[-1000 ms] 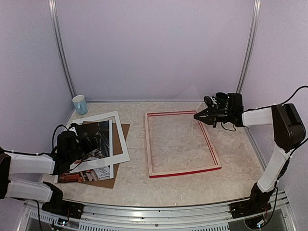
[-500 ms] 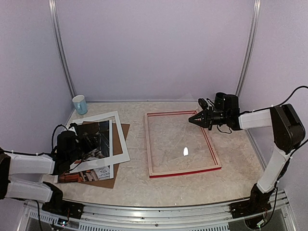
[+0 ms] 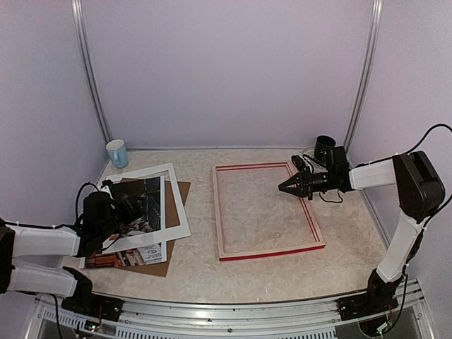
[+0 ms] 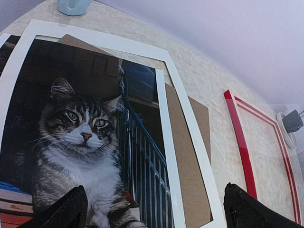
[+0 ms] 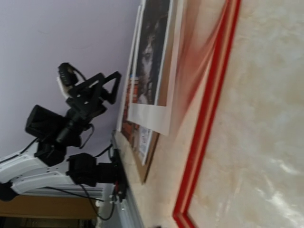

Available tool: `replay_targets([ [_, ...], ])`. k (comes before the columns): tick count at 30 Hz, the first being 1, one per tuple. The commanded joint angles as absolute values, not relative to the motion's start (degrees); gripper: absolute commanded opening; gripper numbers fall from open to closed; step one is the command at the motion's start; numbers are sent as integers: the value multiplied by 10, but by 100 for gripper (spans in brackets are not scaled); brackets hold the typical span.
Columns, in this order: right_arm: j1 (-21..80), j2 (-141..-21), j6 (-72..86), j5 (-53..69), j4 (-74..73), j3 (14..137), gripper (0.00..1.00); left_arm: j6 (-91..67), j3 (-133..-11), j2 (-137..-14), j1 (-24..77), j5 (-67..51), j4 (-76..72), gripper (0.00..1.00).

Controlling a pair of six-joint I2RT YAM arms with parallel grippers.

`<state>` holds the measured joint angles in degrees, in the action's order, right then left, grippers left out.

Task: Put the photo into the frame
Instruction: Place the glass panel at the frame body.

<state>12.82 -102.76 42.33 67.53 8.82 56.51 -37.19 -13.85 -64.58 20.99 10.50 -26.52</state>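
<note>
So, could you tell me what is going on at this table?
The left gripper, open, hovers over the cat photo, which lies under a white mat and on a brown board. The right gripper, shut, hangs by the right rail of the red frame. The photo is not yet in it.

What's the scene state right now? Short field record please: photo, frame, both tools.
photo: left side of the table, stacked with a white mat and a brown board; not in the frame
frame: flat on the table, centre-right; tabletop shows through it
left tool: open, above the photo, gripping nothing
right tool: shut, over the frame's right side; nothing seen held
cup: upright, far left corner
task status: photo not yet in frame
</note>
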Motion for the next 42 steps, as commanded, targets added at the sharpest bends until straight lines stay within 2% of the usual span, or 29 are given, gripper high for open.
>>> replay_targets([
  [1,113,-1029,362,658,29,580,0,-367,-135,-641,211,108,-264,99],
  [13,91,-1042,336,634,19,564,0,-366,-135,-643,212,108,-265,99],
  [31,75,-1050,263,572,-75,576,0,-366,-135,-642,212,109,-265,99],
  [42,73,-1061,272,577,-57,579,0,-367,-134,-642,211,108,-265,99],
])
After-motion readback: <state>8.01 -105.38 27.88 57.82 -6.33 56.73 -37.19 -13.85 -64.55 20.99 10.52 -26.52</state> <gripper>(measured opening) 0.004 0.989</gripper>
